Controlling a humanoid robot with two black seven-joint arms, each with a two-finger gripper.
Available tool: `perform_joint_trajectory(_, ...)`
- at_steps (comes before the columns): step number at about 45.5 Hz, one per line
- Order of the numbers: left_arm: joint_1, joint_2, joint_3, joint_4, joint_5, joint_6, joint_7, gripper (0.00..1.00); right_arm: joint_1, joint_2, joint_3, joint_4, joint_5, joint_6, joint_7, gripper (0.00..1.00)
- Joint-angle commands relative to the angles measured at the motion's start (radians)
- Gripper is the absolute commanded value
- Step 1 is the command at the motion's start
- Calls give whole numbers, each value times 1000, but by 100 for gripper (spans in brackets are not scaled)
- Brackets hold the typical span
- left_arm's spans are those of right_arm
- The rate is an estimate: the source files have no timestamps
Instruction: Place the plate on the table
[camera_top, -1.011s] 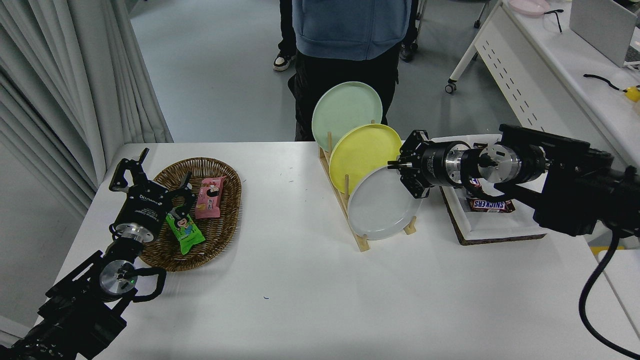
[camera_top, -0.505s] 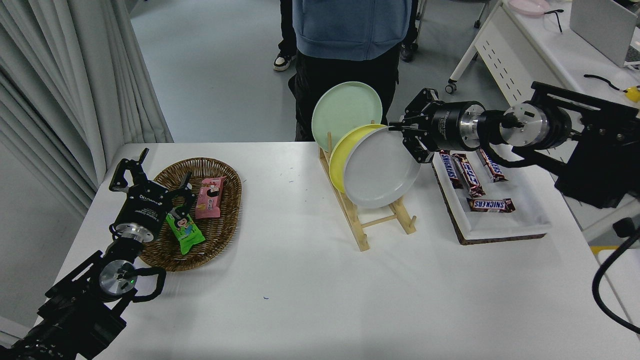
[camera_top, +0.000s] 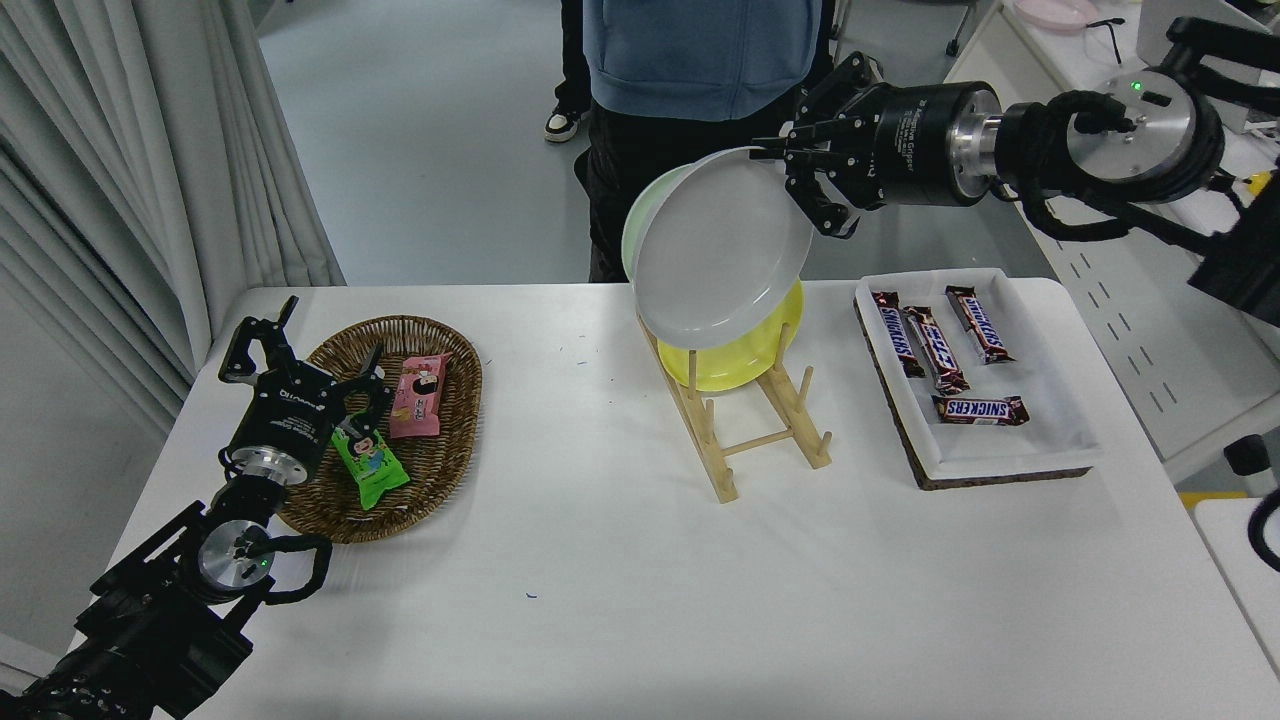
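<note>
Light-grey plate (camera_top: 722, 250) now lifted clear of the wooden rack (camera_top: 745, 425), higher than before, tilted, overlapping the yellow plate (camera_top: 740, 355). Right gripper (camera_top: 795, 170) pinches its rim at 1 o'clock, above the table (camera_top: 640, 580). Left gripper (camera_top: 300, 370) parked, fingers spread, by the wicker basket (camera_top: 440, 480).

Lab: curtains (camera_top: 150, 150), perforated desk (camera_top: 1130, 330), grey floor (camera_top: 430, 130).
</note>
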Motion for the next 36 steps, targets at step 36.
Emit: perform_joint_trajectory(36,0,0,0,0,0,0,0,100,-95,227,236,105,342,-683,-37,0)
